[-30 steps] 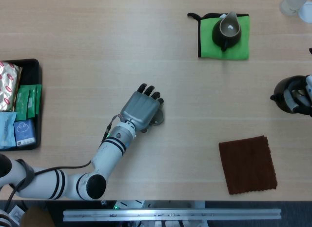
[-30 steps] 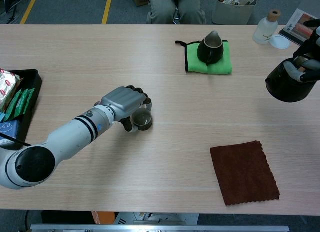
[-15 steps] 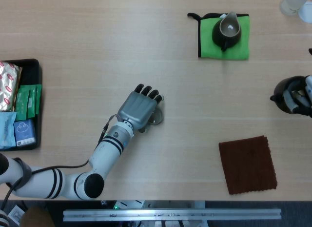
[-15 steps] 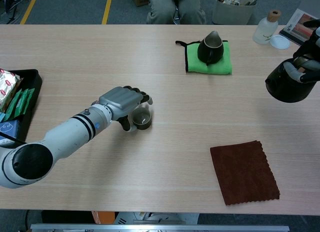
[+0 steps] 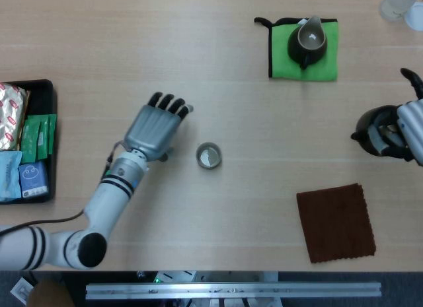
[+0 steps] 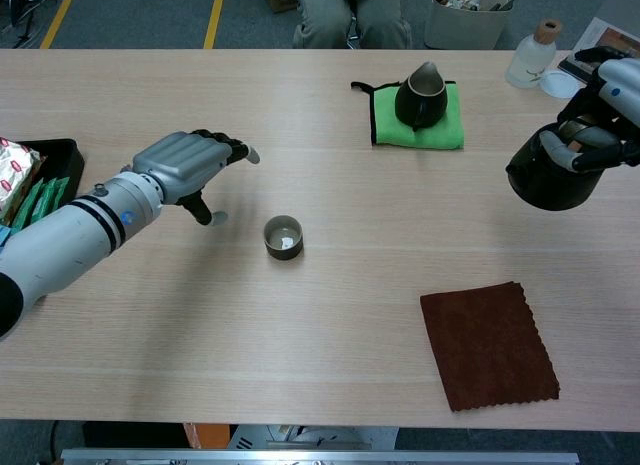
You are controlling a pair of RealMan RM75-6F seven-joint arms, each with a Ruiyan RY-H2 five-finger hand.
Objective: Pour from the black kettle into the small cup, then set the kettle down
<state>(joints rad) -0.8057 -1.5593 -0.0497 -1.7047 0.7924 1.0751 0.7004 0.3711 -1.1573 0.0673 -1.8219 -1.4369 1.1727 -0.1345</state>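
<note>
The small cup [image 5: 209, 155] [image 6: 283, 236] stands alone on the wooden table, left of centre. My left hand [image 5: 156, 125] [image 6: 190, 166] hovers to the cup's left, fingers spread, holding nothing. My right hand [image 5: 404, 125] [image 6: 600, 125] grips the black kettle [image 5: 378, 133] [image 6: 551, 173] by its handle at the far right, lifted above the table, well away from the cup.
A dark pitcher [image 5: 307, 41] [image 6: 421, 98] sits on a green cloth [image 5: 326, 63] [image 6: 450, 125] at the back. A brown cloth [image 5: 336, 222] [image 6: 489, 344] lies front right. A black tray [image 5: 46, 96] of packets is at the left edge; a bottle [image 6: 531, 55] stands back right.
My left hand has let go of the cup and drawn back to the left, opening its fingers. The right hand has shifted the kettle slightly leftward.
</note>
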